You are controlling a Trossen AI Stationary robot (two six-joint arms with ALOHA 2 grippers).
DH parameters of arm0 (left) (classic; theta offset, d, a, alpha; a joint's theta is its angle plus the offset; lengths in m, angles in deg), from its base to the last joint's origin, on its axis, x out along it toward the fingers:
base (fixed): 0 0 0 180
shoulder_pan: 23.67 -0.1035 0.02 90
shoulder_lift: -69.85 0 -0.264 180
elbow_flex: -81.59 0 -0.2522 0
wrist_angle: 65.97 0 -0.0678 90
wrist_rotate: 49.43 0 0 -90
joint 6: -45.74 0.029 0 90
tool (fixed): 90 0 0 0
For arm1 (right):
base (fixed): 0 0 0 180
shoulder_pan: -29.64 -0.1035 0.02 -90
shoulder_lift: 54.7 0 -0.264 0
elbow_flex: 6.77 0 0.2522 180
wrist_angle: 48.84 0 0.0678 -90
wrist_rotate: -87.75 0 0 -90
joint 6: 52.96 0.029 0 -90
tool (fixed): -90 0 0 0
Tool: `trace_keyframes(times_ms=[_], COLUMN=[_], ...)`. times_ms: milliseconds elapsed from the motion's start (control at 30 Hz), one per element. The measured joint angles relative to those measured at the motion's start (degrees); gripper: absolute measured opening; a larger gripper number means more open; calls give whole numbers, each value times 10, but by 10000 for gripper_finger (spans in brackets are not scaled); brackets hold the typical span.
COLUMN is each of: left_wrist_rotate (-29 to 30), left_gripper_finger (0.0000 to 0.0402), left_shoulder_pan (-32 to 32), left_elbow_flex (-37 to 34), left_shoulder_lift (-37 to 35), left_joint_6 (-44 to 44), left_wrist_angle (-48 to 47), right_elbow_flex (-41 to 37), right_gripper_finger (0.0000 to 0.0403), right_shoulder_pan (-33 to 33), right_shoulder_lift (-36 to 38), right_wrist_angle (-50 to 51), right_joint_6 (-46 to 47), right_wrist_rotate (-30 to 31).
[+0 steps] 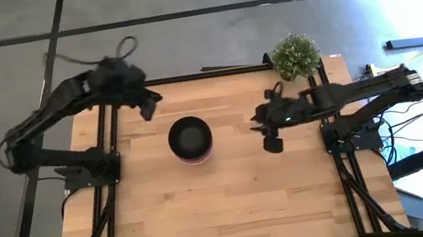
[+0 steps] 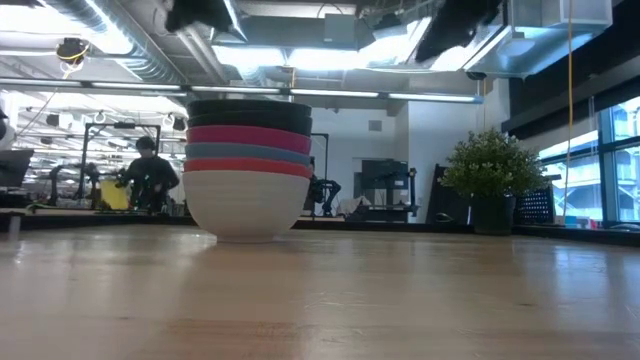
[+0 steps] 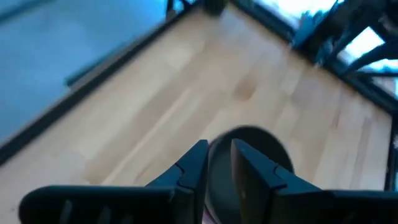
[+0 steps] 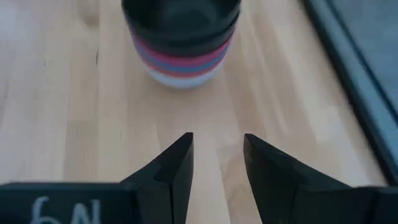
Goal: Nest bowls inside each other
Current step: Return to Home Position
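You had all six bowls (image 2: 248, 165) nested in one stack on the table (image 1: 209, 212), the white bowl (image 2: 245, 205) lowest, then red, blue, pink and two black. Nesting appeared complete; only the arms' retreat remained. Your left gripper (image 1: 148, 107) hung near the stack, fingers slightly parted, empty. Your right gripper (image 1: 272, 141) hung on the stack's other side, parted, empty.

We see all six bowls nested upright in one stack (image 1: 190, 139) near the middle of the wooden table (image 1: 234, 208). The white bowl (image 2: 245, 205) stands at the bottom; above it show the rims of the red bowl (image 2: 248, 167), the blue bowl (image 2: 248, 152), the magenta-pink bowl (image 2: 248, 137) and two black bowls (image 2: 250, 112), the topmost empty.
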Motion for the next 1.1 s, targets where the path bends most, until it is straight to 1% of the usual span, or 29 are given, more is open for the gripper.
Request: trace_keyframes(times_ms=[133, 267, 333, 400, 567, 667, 733, 833, 933, 1000, 1100], left_wrist_rotate=[29, 64, 80, 81, 82, 82, 97, 132, 191, 217, 218], left_gripper_finger=[65, 65, 65, 65, 65, 65, 65, 65, 65, 65, 65], left_shoulder_pan=[22, 48, 56, 64, 92, 115, 127, 143, 161, 172, 185], left_elbow_flex=[-28, -96, -137, -181, -306, -391, -442, -502, -545, -570, -612], left_shoulder_lift=[-65, -131, -160, -191, -262, -295, -310, -329, -338, -337, -337], left_joint_6=[-11, -34, -45, -49, -51, -53, -67, -69, -68, -69, -71], left_wrist_angle=[43, 89, 116, 154, 288, 367, 408, 460, 494, 503, 537], right_elbow_flex=[0, -30, -67, -112, -229, -288, -321, -365, -404, -435, -488], right_gripper_finger=[142, 142, 142, 142, 142, 142, 142, 142, 142, 142, 142], right_shoulder_pan=[0, 0, 0, 0, -2, -6, -6, -6, -6, -5, -5], right_shoulder_lift=[53, 108, 142, 178, 264, 306, 330, 358, 381, 391, 405], right_wrist_angle=[-13, -53, -87, -120, -226, -268, -275, -273, -286, -310, -367], right_joint_6=[1, 2, 10, 19, 46, 62, 81, 104, 107, 104, 103], right_wrist_rotate=[5, 6, 6, 6, 4, 5, 10, 60, 123, 136, 135])
